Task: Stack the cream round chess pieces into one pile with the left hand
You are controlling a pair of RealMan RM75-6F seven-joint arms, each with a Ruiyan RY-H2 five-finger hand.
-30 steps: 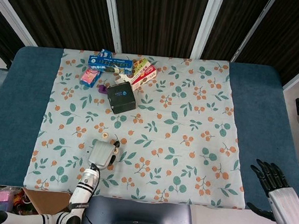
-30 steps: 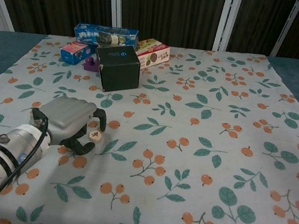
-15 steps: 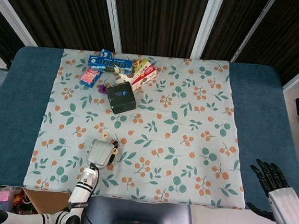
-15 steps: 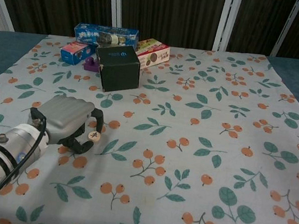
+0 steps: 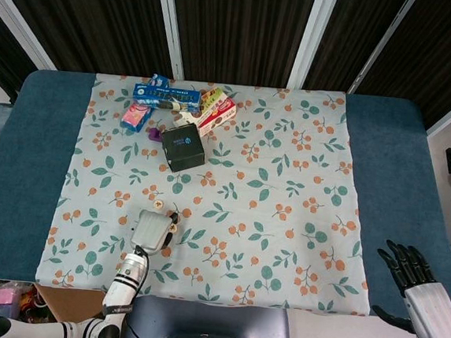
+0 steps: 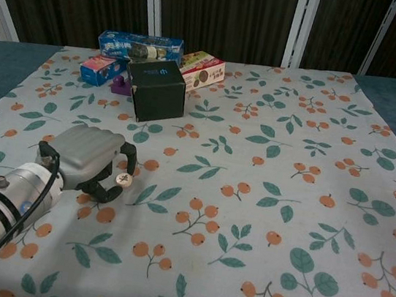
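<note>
My left hand [image 6: 87, 159] hovers low over the flowered cloth at the near left, fingers curled. It pinches a cream round chess piece [image 6: 125, 180] between thumb and a finger. In the head view the left hand [image 5: 151, 230] leaves most of that piece in sight. A second cream round piece [image 5: 158, 204] lies flat on the cloth just beyond its fingers; the chest view does not show it. My right hand [image 5: 418, 287] hangs off the table's near right corner, fingers spread and holding nothing.
A black box [image 6: 159, 90] stands at the back left. Behind it lie a blue packet [image 6: 140, 46], a small blue-pink box [image 6: 98, 69], a red-cream carton [image 6: 202, 70] and a purple item [image 6: 121, 84]. The flowered cloth [image 5: 287, 190] covers the blue table.
My left hand has drifted slightly to the left with the cream piece still pinched. The right hand has not moved.
</note>
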